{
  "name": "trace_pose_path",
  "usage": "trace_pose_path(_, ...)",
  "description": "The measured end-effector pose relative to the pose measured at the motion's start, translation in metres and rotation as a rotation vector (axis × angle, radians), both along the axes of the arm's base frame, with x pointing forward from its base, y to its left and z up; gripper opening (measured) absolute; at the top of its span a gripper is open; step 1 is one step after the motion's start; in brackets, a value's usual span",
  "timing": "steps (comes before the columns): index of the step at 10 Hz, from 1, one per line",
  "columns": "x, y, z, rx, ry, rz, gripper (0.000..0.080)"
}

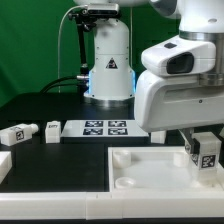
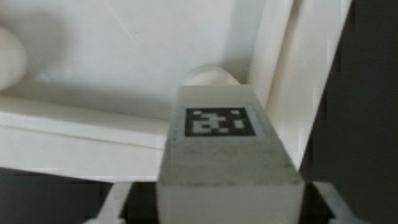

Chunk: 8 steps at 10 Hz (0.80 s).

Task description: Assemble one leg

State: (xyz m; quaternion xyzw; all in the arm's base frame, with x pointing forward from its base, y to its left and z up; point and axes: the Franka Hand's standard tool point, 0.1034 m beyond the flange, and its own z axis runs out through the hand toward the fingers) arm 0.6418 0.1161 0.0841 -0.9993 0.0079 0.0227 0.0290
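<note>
My gripper is shut on a leg, a small white block with a black-and-white tag, and holds it upright over the large white tray-like piece, near that piece's corner on the exterior view's right. In the wrist view the leg fills the space between my gripper's fingers, tag facing the camera, with the tray piece's rim and a rounded inner corner behind it. I cannot tell whether the leg touches the tray piece.
The marker board lies behind the tray piece. Two loose legs lie at the exterior view's left, and another white part sits at the left edge. The robot base stands behind.
</note>
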Motion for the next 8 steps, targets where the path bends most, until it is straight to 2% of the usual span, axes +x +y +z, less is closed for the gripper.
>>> trace_pose_path(8,-0.0030,-0.0044,-0.0010,-0.052,0.038,-0.839,0.0291)
